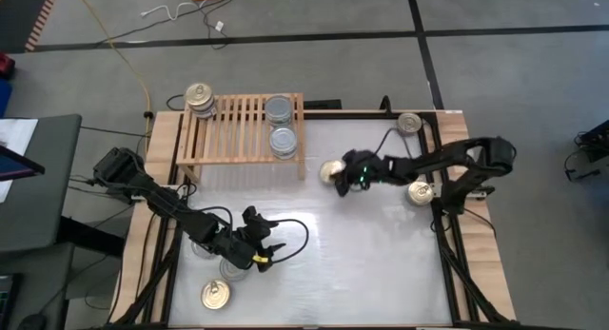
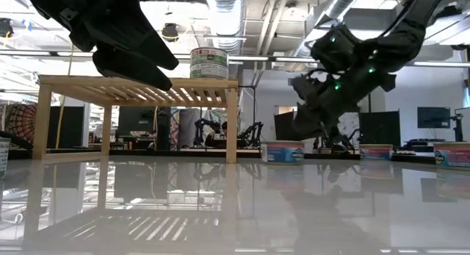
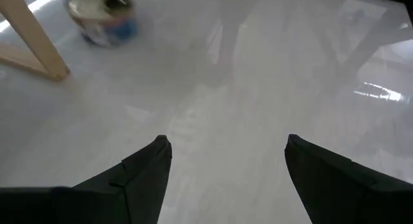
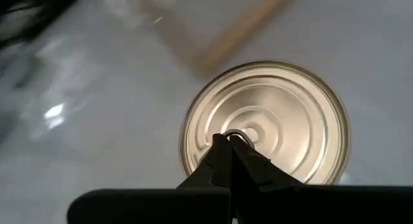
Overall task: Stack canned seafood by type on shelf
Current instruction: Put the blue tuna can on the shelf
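— Since jaws come first: left gripper (image 3: pixel 222 153)? Right gripper (image 4: pixel 230 141)?
— Left: spread wide, holding nothing, hanging over bare tabletop (image 1: pixel 381 263) near the front left, beside three tins (image 1: pixel 217 249) there. Right: pinched fully together, tips holding the pull ring of a gold-topped tin (image 4: pixel 266 124); no grip around its sides.
— Where is that tin, and facing which way?
— On the tabletop just off the shelf's (image 1: pixel 240 130) front right corner, upright, flat top to the ceiling, round axis vertical. Seen from table height as a short tin (image 2: pixel 283 151) standing level, right of the shelf leg.
— And the rest of the tins?
— On the shelf: one stack with a gold top (image 1: pixel 200 99) at the back left corner, two silver-topped tins (image 1: pixel 281 126) toward the right end, one behind the other. On the tabletop: one gold top (image 1: pixel 216 294) and two silver tops at the front left, one (image 1: pixel 410 123) at the back right, one (image 1: pixel 422 191) under the right arm. All upright, tops up.
— Labels?
— Too blurred to read.
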Robot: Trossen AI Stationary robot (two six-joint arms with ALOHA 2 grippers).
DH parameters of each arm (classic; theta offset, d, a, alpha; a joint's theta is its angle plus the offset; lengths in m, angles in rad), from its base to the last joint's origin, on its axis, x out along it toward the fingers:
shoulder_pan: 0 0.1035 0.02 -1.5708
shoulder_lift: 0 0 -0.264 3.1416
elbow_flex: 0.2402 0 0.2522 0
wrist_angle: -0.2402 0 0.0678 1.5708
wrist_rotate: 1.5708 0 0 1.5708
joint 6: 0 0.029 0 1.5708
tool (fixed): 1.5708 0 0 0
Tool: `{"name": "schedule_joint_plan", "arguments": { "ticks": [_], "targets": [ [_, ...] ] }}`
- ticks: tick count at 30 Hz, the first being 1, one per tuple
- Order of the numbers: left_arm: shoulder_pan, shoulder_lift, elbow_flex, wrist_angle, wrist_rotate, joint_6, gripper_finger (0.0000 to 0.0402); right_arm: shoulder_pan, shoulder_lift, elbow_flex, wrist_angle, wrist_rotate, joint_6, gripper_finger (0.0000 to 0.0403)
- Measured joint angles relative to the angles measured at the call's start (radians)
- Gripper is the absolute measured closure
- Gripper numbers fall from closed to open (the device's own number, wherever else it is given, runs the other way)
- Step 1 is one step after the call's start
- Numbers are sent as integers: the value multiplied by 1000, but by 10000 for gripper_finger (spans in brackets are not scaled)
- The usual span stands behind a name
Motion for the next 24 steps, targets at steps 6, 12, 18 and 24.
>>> {"name": "schedule_joint_plan", "arguments": {
  "ticks": [6,12,18,24],
  "targets": [
    [0,0,0,5,0,-28,111,265,32,-2,92,-37,151,383],
    [0,0,0,66,-62,24,111,494,56,89,78,123,211,383],
    [15,0,0,129,-121,-2,111,572,145,238,60,139,133,383],
    [10,22,0,128,-119,-94,111,613,104,300,25,149,58,383]
  ]
}}
